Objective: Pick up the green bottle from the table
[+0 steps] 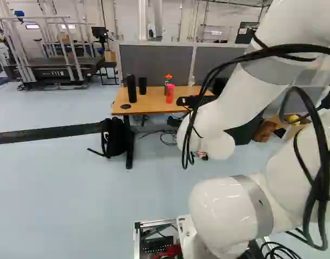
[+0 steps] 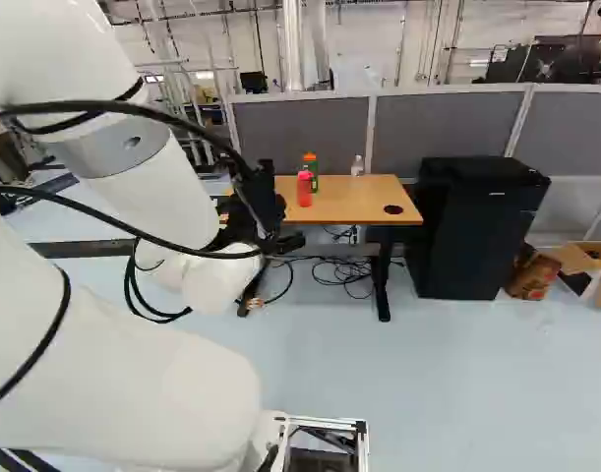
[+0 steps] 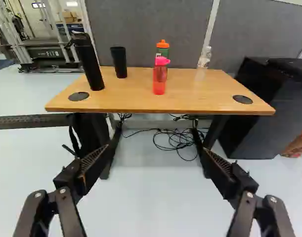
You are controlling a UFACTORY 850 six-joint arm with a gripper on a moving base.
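Observation:
The green bottle (image 3: 163, 52) with an orange lid stands upright on the wooden table (image 3: 126, 102), partly hidden behind a red bottle (image 3: 159, 81) in the wrist view. It shows too in the right base view as a green bottle (image 2: 313, 166) behind the red one. My gripper (image 2: 265, 208) is at the arm's end, in front of the table in the right base view. In the wrist view the gripper (image 3: 156, 132) stands open, its fingers wide apart with nothing between them; the table and bottles are ahead of it.
A tall black bottle (image 3: 89, 64), a black cup (image 3: 119, 62) and a clear bottle (image 3: 204, 58) share the tabletop. Grey partitions (image 2: 448, 128) rise behind. A black cabinet (image 2: 474, 228) stands beside the table, a black backpack (image 1: 116, 137) at its other side. Cables (image 3: 176, 140) lie underneath.

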